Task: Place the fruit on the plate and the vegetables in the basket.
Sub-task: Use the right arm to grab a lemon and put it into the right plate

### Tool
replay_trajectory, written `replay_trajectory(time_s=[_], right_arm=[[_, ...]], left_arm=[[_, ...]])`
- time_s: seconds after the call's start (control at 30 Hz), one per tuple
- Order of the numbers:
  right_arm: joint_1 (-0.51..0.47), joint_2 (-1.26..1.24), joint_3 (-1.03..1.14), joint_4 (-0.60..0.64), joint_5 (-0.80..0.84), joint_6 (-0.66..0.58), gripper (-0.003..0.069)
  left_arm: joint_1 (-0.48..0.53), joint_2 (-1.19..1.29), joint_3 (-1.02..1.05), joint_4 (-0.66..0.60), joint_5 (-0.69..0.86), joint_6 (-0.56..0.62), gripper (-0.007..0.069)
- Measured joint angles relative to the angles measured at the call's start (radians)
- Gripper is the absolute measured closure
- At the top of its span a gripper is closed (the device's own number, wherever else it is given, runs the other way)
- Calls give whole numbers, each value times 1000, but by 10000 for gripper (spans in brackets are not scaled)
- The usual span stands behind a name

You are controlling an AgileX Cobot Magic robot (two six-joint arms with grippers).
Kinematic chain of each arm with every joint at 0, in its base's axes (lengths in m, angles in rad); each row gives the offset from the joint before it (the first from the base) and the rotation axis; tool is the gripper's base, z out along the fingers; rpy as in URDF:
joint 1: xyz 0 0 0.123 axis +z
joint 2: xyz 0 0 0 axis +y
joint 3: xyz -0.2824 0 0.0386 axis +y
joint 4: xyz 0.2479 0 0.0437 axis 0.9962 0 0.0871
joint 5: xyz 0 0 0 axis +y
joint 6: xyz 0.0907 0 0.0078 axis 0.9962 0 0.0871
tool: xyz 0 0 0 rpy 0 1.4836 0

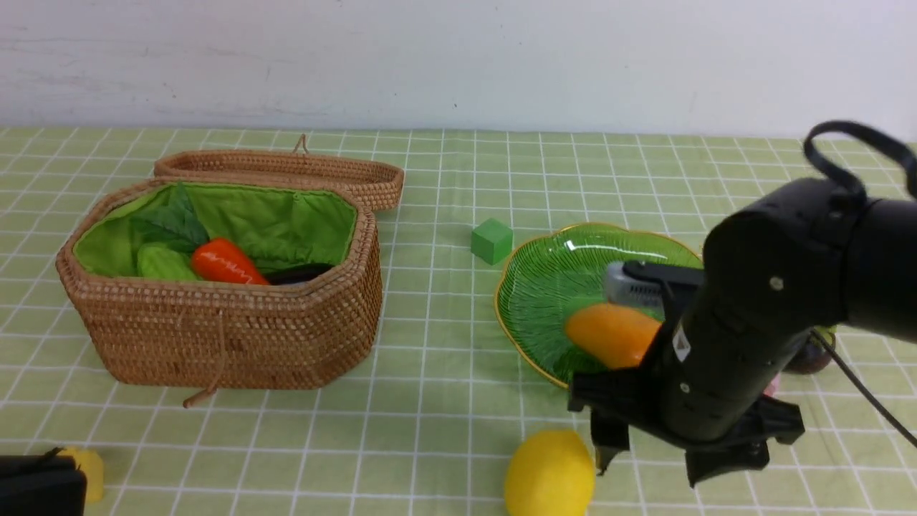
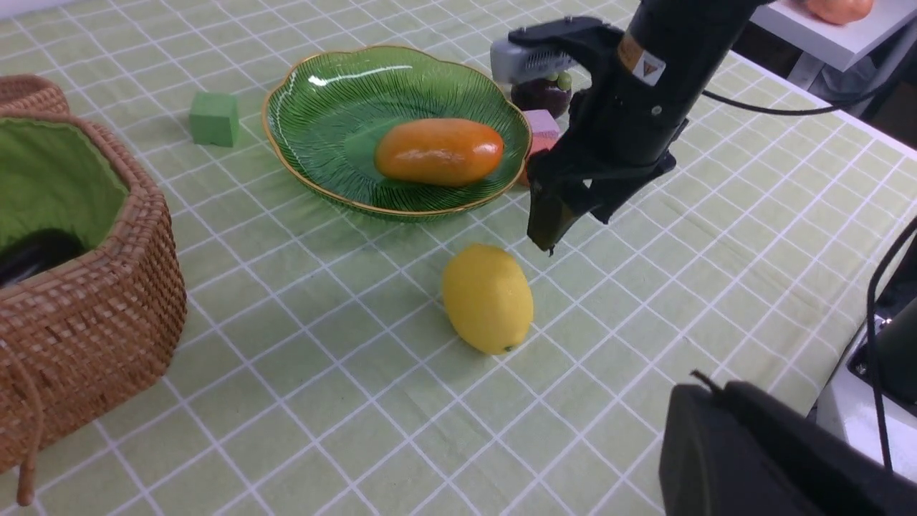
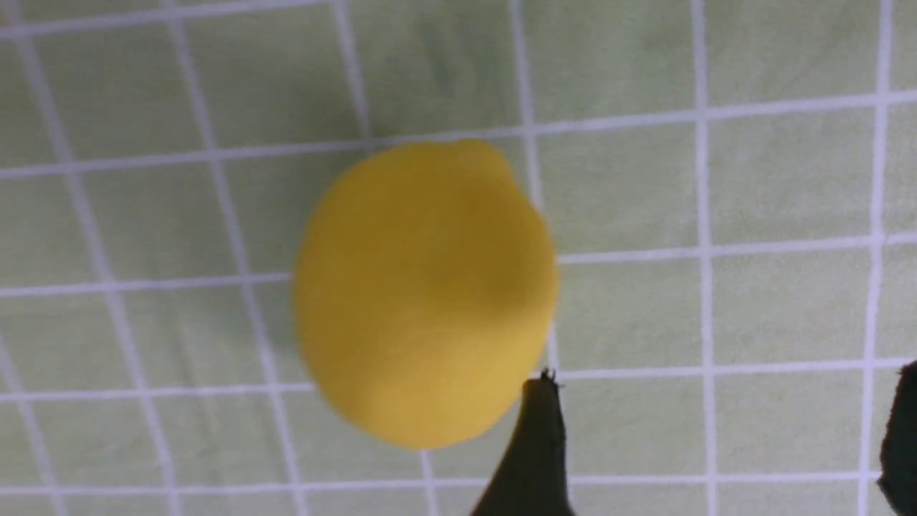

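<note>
Right arm point(image 1: 738, 337) hides most of the mangosteen point(image 1: 809, 356) to the right of the plate point(image 1: 544, 287)

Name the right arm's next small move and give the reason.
Probably shift the open right gripper sideways over the lemon, then lower to straddle it. The lemon lies on the cloth beside the jaws, not between them, and only the mango is on the plate.

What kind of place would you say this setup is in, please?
Probably a robot test bench rather than a kitchen: a table under a green checked tablecloth against a bare white wall, set with toy produce such as a lemon, a foam cube, and a wicker basket.
</note>
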Motion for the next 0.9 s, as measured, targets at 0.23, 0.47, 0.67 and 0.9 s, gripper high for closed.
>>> replay_trajectory(time_s=[0.23, 0.47, 0.67, 0.9], right_arm=[[42, 41, -1, 14, -117, 54, 66], [42, 195, -11, 21, -229, 94, 60], [42, 228, -25, 25, -238, 97, 55], [42, 239, -26, 74, -249, 13, 55]], left_arm=[[0, 0, 0, 0, 7, 0, 620], [0, 0, 0, 0, 26, 0, 620], [0, 0, 0, 0, 28, 0, 620], [0, 0, 0, 0, 34, 2, 620]])
